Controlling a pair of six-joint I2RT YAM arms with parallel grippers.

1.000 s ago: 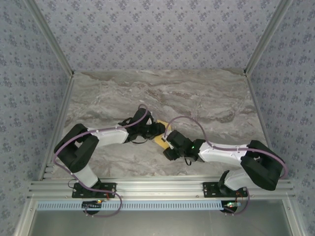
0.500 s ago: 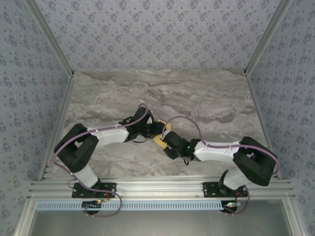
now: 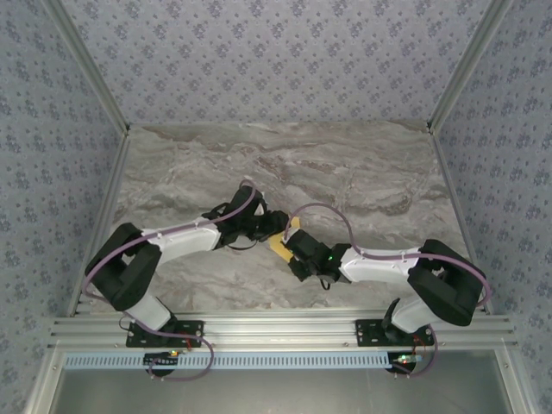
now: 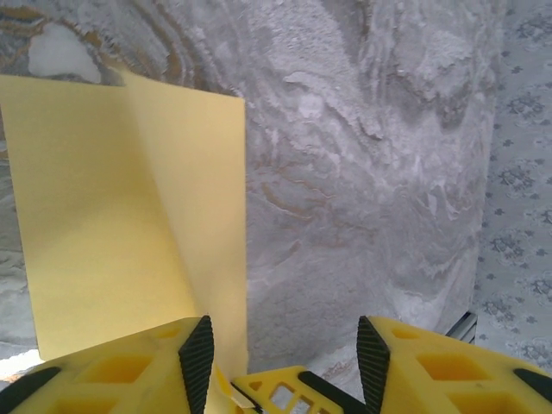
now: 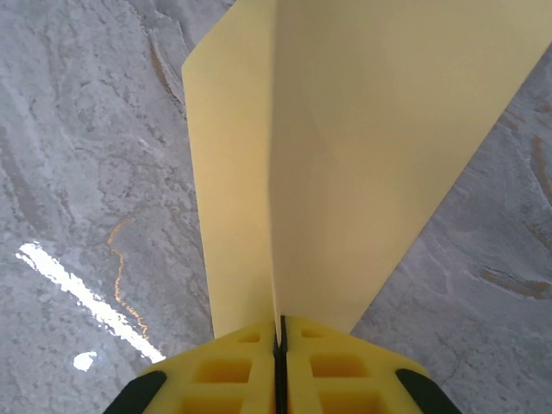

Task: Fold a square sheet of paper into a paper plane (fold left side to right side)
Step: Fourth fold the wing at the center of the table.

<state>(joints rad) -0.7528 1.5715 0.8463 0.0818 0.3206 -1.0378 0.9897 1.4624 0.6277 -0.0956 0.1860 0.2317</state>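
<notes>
My right fingers (image 5: 246, 358) have just clenched on the edge of the creased paper (image 5: 345, 147), which sits mid-tabletop (image 3: 371, 172) between both arms, while my left fingers (image 4: 373, 366) have spread and stand released beside it, so I judge the fold is now the right arm's to carry.

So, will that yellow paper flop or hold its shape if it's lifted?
Probably floppy: the paper is thin and folds along a crease. Likely very light: pinched at one end by the right fingers, it fans out without drooping. The crease may stiffen it slightly.
</notes>
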